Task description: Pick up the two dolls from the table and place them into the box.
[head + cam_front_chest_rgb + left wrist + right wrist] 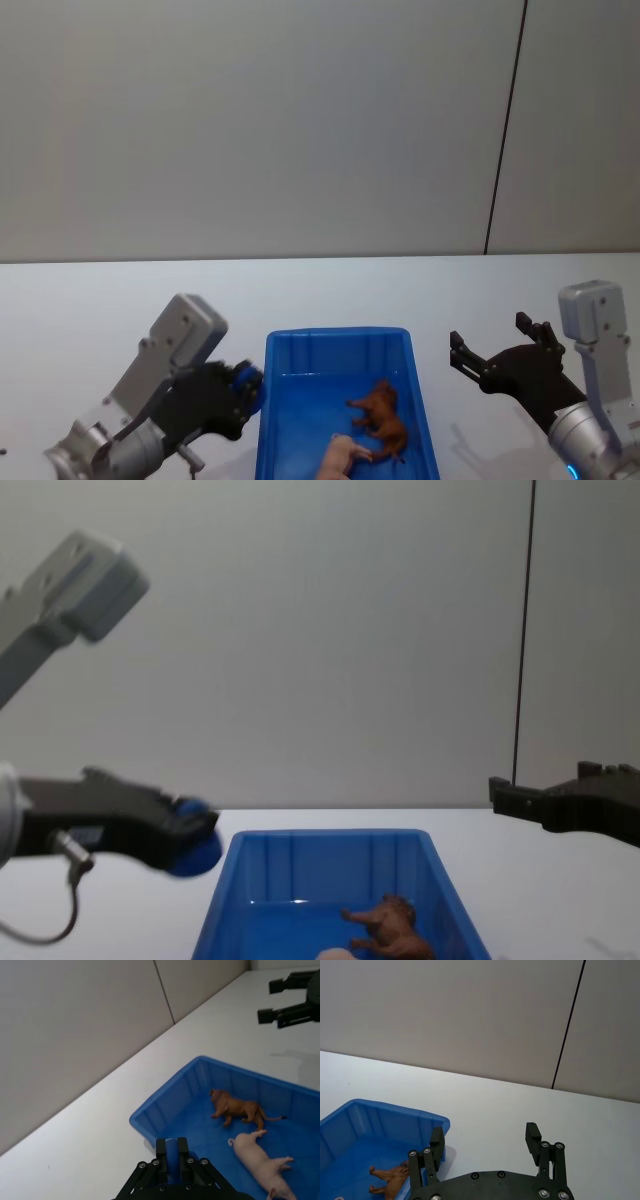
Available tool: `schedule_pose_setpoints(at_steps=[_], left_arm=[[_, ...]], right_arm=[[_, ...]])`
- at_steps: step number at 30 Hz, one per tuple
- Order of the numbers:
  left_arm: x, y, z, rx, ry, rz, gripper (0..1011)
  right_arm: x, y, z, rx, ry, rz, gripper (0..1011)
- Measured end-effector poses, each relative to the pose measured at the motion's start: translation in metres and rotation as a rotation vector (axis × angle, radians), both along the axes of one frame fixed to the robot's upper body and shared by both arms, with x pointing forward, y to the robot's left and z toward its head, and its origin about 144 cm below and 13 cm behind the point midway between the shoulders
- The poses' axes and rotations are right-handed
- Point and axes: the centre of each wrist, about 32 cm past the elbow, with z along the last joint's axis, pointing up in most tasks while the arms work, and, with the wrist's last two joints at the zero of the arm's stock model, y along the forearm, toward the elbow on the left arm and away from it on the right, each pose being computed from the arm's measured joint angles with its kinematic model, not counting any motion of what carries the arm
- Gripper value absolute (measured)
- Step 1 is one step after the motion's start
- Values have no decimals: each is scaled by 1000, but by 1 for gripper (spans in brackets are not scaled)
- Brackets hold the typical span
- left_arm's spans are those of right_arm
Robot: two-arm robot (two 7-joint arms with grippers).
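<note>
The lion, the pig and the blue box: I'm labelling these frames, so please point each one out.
lion [239, 1109], left wrist view, on its brown body.
pig [258, 1155], left wrist view, on its pale pink flank.
blue box [336, 335], head view, on its far rim.

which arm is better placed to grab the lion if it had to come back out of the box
Right, probably. The lion lies in the right half of the box, and the right gripper hangs open beside that wall. The left gripper is shut at the opposite rim.
</note>
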Motion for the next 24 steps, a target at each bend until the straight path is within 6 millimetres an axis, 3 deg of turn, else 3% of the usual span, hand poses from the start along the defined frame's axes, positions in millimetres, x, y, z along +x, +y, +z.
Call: schedule_pose_setpoints(at_steps=[7, 24], left_arm=[[7, -12, 16, -2, -57, -92, 101], [22, -30, 27, -65, -105, -269, 671]], right_arm=[[0, 0, 0, 0, 0, 0, 1001], [0, 0, 0, 0, 0, 0, 1001]])
